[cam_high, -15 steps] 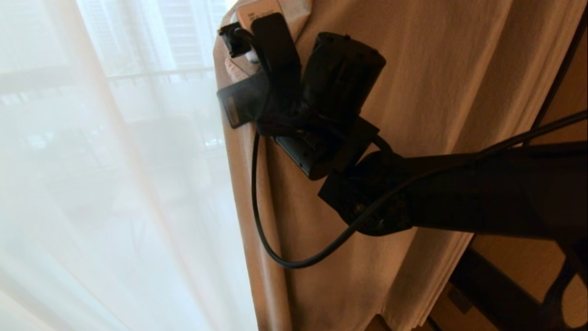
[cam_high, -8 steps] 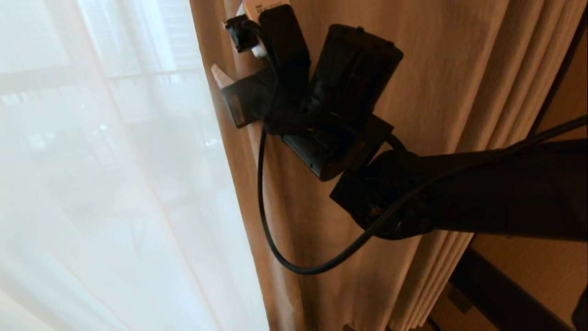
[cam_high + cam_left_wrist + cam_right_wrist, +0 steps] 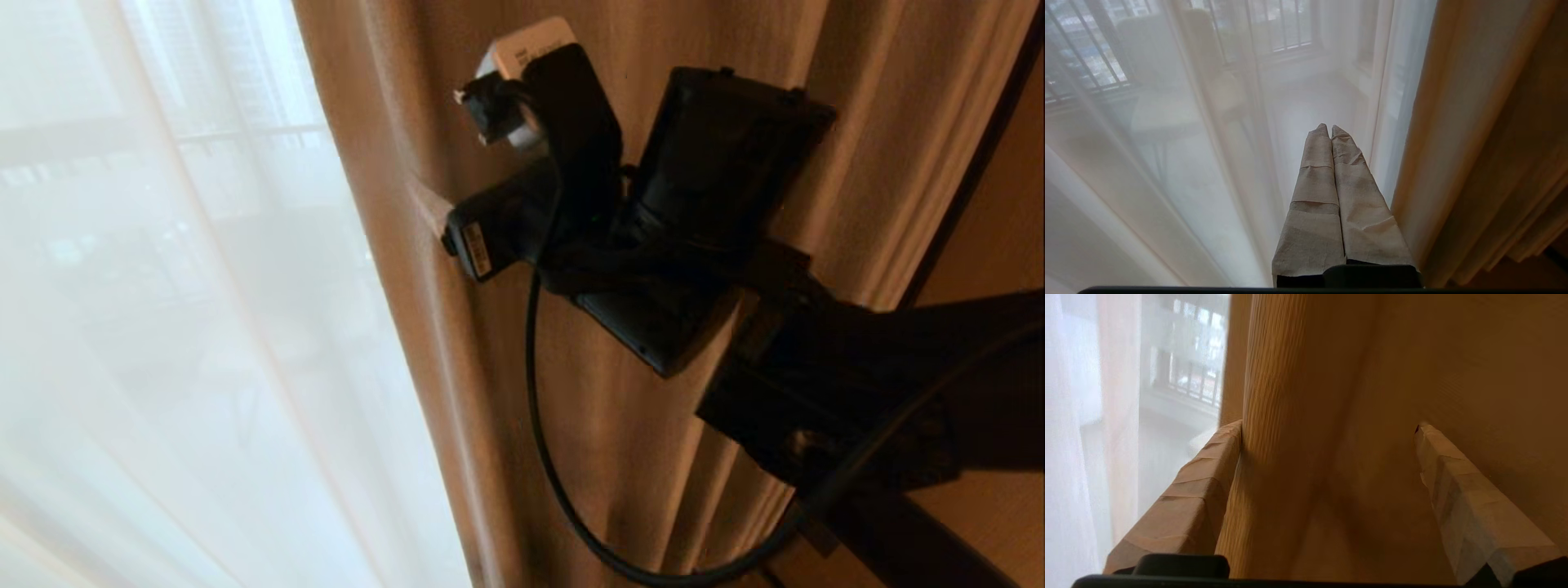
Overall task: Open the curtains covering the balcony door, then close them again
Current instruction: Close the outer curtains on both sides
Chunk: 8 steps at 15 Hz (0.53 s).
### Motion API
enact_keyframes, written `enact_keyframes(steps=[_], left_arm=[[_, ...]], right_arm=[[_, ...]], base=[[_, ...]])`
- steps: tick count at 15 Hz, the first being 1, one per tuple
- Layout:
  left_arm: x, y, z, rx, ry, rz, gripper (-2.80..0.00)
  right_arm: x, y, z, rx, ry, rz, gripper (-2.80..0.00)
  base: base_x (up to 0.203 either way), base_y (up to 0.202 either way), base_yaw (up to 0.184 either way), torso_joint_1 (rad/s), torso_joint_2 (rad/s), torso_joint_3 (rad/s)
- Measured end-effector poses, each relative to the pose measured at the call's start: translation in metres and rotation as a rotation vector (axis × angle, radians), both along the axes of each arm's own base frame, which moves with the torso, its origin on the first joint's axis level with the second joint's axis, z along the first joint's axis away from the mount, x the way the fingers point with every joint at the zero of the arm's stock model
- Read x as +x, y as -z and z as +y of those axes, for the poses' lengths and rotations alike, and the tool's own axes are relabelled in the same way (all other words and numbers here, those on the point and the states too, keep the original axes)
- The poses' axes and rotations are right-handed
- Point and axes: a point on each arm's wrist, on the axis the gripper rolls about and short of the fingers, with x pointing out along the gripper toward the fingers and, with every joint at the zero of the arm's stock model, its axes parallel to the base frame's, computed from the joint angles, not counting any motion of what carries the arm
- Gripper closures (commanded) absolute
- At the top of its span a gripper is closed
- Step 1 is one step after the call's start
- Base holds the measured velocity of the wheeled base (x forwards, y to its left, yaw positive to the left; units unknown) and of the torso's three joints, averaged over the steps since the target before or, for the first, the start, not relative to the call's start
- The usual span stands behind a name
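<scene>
- The right gripper reached up from the lower right against the thick beige pleated curtains, jaws spread wide around a fold, one taped finger beside its edge.
- The left gripper pointed at the thin white sheers, jaws closed, empty.

Black right arm, looping cable, tape-wrapped claw fingers
</scene>
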Motion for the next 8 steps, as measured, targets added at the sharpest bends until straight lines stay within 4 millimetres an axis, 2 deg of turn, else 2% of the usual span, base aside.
enact_keyframes(steps=[8], left_arm=[[0.0,0.0,0.0,0.0,0.0,0.0,0.0]], right_arm=[[-0.055,0.015,-0.075,-0.053,0.001,0.048,-2.8]], base=[[0.0,0.0,0.0,0.0,0.0,0.0]])
